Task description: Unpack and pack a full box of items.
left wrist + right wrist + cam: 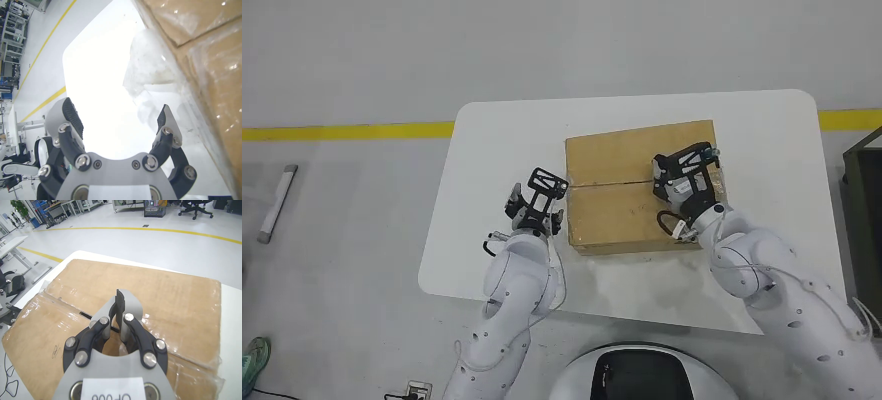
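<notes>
- Cardboard box [637, 185] sits closed on the white counter [492, 140], its two top flaps meeting along a centre seam.
- Clear tape [62, 292] covers the seam and wrinkles over the box's edges; a narrow dark gap [85, 314] shows between the flaps.
- Left tool [117, 113] hovers over bare counter just beside the box's left side, ribbed pads [72, 117] spread wide, nothing between them.
- Right tool [120, 302] hangs over the box top at the seam, fingers pressed together, gripping nothing; whether it touches the cardboard cannot be told.
- Loose tape flap [147, 62] juts from the box's side near the left tool.
- Yellow line [342, 130] crosses the grey floor beyond the counter.
</notes>
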Tool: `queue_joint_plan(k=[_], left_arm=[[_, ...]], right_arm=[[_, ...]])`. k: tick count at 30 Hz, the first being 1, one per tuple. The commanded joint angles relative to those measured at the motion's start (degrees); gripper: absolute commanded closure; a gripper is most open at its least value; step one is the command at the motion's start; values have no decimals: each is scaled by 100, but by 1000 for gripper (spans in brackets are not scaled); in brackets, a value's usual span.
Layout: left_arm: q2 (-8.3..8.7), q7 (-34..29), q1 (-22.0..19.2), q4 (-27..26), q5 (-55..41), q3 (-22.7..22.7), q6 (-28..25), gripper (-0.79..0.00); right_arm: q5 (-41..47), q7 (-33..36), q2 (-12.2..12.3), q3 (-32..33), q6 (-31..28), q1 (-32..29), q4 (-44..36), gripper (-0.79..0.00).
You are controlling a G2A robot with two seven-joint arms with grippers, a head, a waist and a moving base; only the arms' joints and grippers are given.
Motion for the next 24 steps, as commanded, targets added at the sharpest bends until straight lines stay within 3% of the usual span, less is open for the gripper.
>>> queue_joint_plan(k=[1, 11, 24], left_arm=[[-22, 95, -78, 108, 31, 43, 37, -785], [-105, 491, -283, 337, 63, -5, 356, -785], [-178, 636, -289, -242, -114, -135, 405, -785]], right_arm=[[-17, 10, -15, -22, -15, 15, 24, 0], [0, 64, -100, -97, -84, 162, 144, 0], [-45, 71, -197, -122, -91, 275, 229, 0]])
